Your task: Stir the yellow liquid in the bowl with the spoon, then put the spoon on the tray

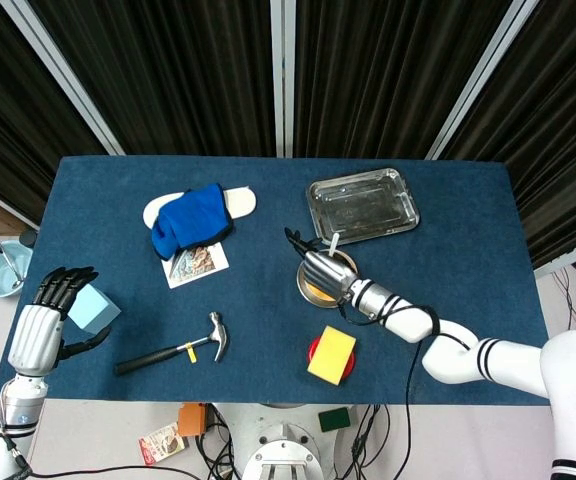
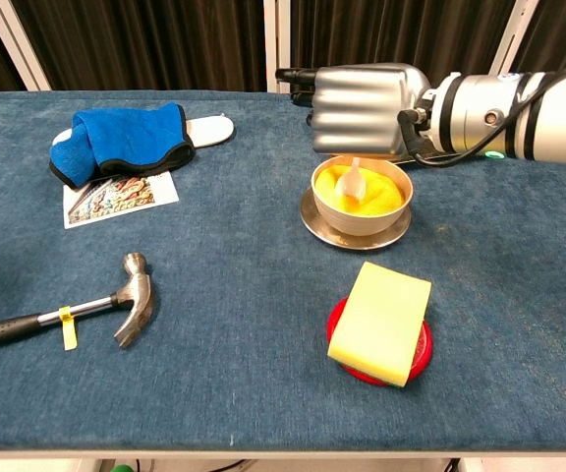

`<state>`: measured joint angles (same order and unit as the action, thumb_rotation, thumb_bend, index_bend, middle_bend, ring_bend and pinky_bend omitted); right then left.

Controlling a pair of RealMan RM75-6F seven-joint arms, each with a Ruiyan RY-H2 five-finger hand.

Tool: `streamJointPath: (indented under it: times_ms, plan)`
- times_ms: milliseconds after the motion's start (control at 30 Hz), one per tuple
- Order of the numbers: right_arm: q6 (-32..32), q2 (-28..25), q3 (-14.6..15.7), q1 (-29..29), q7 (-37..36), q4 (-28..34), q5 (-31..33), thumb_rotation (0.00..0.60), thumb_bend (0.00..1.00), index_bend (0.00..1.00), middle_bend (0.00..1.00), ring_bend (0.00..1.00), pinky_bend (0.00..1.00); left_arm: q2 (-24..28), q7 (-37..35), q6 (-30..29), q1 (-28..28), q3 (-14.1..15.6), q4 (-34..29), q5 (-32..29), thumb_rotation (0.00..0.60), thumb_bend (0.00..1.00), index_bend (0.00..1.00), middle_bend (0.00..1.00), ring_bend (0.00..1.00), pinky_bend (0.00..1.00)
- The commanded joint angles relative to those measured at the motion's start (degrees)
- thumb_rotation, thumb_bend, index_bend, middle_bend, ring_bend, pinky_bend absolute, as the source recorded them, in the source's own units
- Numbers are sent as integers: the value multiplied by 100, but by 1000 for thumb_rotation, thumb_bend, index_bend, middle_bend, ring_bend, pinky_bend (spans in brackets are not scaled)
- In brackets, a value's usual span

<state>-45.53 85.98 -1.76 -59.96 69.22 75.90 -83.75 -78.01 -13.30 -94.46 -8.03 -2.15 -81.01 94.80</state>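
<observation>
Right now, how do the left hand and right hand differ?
The right hand holds the spoon over the bowl, with the spoon's tip in the yellow liquid; the left hand holds nothing, fingers apart. The right hand is over the middle of the table; the left hand sits just inside its left edge beside a light blue block. Both are silver with dark fingers.
</observation>
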Motion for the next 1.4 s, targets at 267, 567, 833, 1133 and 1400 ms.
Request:
streamJointPath:
  times_ms: [267, 567, 833, 1133, 1400]
  plan:
    - [-631, 150, -235, 606, -1260, -68, 522, 600, 477, 768, 425, 172, 0, 69, 118, 39, -48, -22, -136, 34, 600, 132, 173, 155, 134, 116]
    - [-967, 228, -594, 941, -2492, -155, 947, 600, 477, 768, 426, 172, 0, 147, 307, 81, -91, -38, -352, 68, 600, 132, 173, 155, 134, 115]
    - [-1147, 155, -760, 1099, -3485, -141, 926, 600, 477, 769, 427, 173, 0, 228, 463, 111, -111, -41, -521, 89, 600, 132, 173, 155, 134, 114]
    - [-847, -296, -318, 585, -1934, 10, -146, 600, 477, 770, 428, 173, 0, 251, 560, 64, -90, -26, -620, 135, 600, 132, 173, 155, 134, 115]
    - [-134, -423, -229, -28, 116, 172, -610, 600, 477, 773, 429, 202, 0, 205, 516, -33, -4, 23, -547, 145, 600, 132, 173, 155, 134, 115]
